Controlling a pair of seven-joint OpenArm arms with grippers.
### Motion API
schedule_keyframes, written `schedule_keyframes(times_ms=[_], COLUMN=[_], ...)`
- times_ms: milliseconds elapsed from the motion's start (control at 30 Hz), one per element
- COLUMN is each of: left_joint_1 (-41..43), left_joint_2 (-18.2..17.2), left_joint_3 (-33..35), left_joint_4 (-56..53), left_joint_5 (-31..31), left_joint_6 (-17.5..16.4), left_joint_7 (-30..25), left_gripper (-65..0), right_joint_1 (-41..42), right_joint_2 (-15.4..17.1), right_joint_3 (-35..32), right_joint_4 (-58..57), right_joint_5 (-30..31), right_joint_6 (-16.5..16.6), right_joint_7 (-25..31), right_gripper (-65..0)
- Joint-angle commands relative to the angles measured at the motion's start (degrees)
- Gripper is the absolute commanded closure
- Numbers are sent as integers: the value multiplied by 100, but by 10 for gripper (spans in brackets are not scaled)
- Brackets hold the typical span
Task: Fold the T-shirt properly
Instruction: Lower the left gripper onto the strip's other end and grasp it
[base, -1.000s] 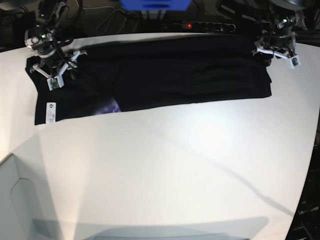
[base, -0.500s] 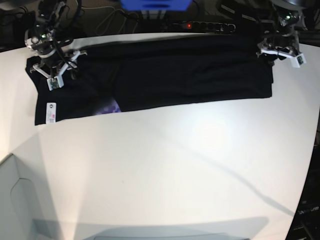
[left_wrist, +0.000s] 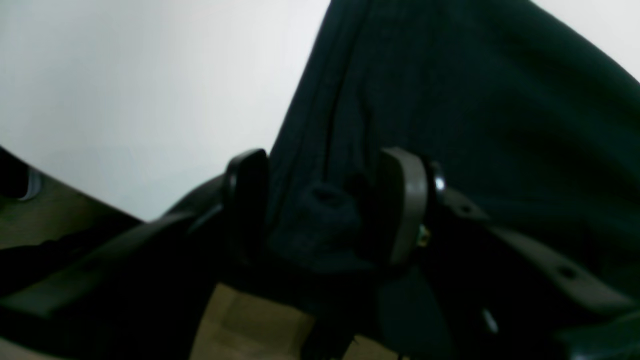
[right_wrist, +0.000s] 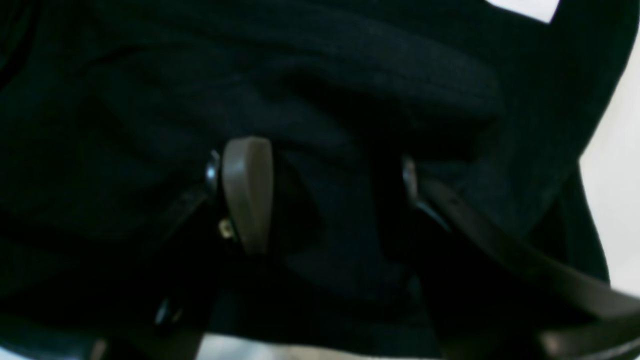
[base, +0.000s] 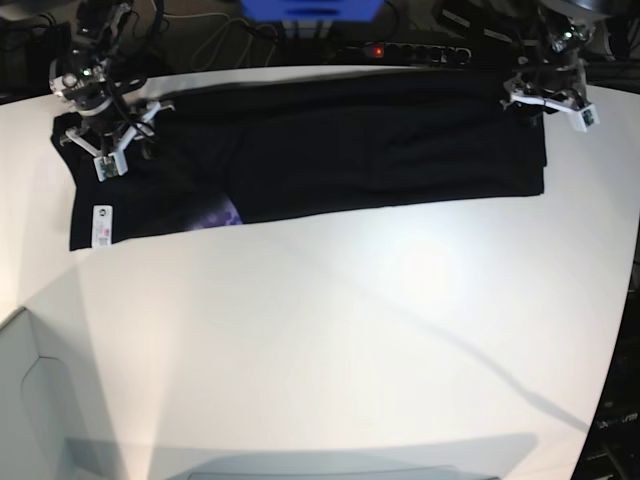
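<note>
The black T-shirt (base: 340, 150) lies as a long folded band along the table's far edge. Its white label (base: 100, 224) and a bit of purple print (base: 220, 214) show at the near left. My left gripper (base: 545, 100) is at the shirt's far right corner. In the left wrist view (left_wrist: 325, 200) its jaws are part open around a bunched lump of black cloth (left_wrist: 325, 210). My right gripper (base: 105, 140) sits over the shirt's left end. In the right wrist view (right_wrist: 330, 195) its fingers (right_wrist: 247, 195) stand apart with dark cloth (right_wrist: 340, 220) under and between them.
A white table (base: 350, 330) carries the shirt. A power strip (base: 400, 50) with a red light and cables lie behind the far edge, beside a blue box (base: 310, 10). A pale bin corner (base: 30, 410) stands at the near left.
My left gripper has barely moved, and the shirt's right edge looks about the same. The right gripper has stayed put.
</note>
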Motion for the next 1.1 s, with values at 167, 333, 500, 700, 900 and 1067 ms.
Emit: schedule_keyframes(times_ms=[167, 333, 500, 700, 900, 1067], left_joint_1=[530, 793, 749, 362, -112, -420], left_joint_2=[-68, -68, -68, -174, -429, -508], left_joint_3=[-70, -70, -26, -237, -342, -316], left_joint_4=[843, 1221, 1045, 755, 148, -379], left_joint_5=[-486, -1075, -1083, -1075, -1083, -1092], left_joint_6=[-16, -16, -16, -16, -16, -16], left_joint_7=[-88, -70, -35, -35, -35, -26], left_gripper=[-337, -337, -337, -337, -338, -338], right_joint_1=[-7, -7, 63, 116, 116, 116], right_joint_2=[35, 35, 35, 35, 35, 35], right_joint_3=[1, 1, 1, 1, 1, 1], right_joint_4=[50, 50, 50, 50, 50, 50], right_joint_5=[-1, -1, -1, -1, -1, -1], right_joint_6=[60, 60, 60, 60, 60, 60], right_joint_7=[-21, -21, -30, -65, -56, -56], right_gripper=[-328, -328, -328, -328, -328, -328])
